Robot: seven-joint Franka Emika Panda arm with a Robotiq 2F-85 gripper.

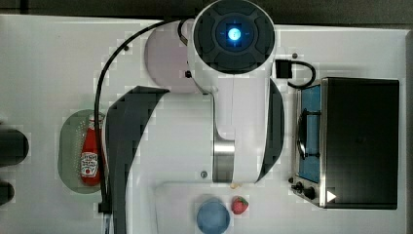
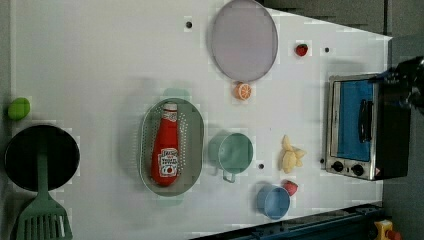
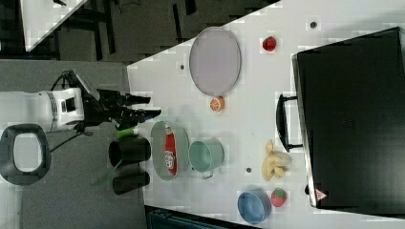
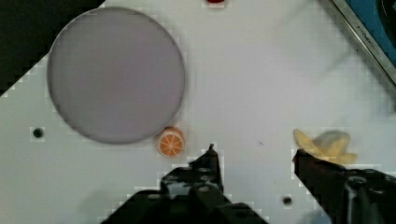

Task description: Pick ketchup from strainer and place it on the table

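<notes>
The ketchup (image 2: 166, 150), a red squeeze bottle with a white label, lies lengthwise in the pale green oval strainer (image 2: 192, 135) on the white table (image 2: 90, 60). The top view has the bottle (image 1: 90, 156) and strainer (image 1: 68, 151) at its left, beside the arm's dark link. In the right view my gripper (image 3: 153, 106) hangs well above the table, off to the side of the strainer (image 3: 157, 143) and ketchup (image 3: 169, 152). The wrist view shows my gripper (image 4: 254, 156) open, with bare table between its dark fingers (image 4: 212, 161); an orange slice (image 4: 170, 142) and a peeled banana (image 4: 327, 144) lie below.
Near the strainer stand a green cup (image 2: 235, 152), a grey round plate (image 2: 243, 40) and a blue bowl (image 2: 273, 201) beside a strawberry (image 2: 290, 187). A toaster oven (image 2: 357, 125) fills one end. A black pan (image 2: 40, 157), green spatula (image 2: 42, 215) and lime (image 2: 18, 108) sit at the other.
</notes>
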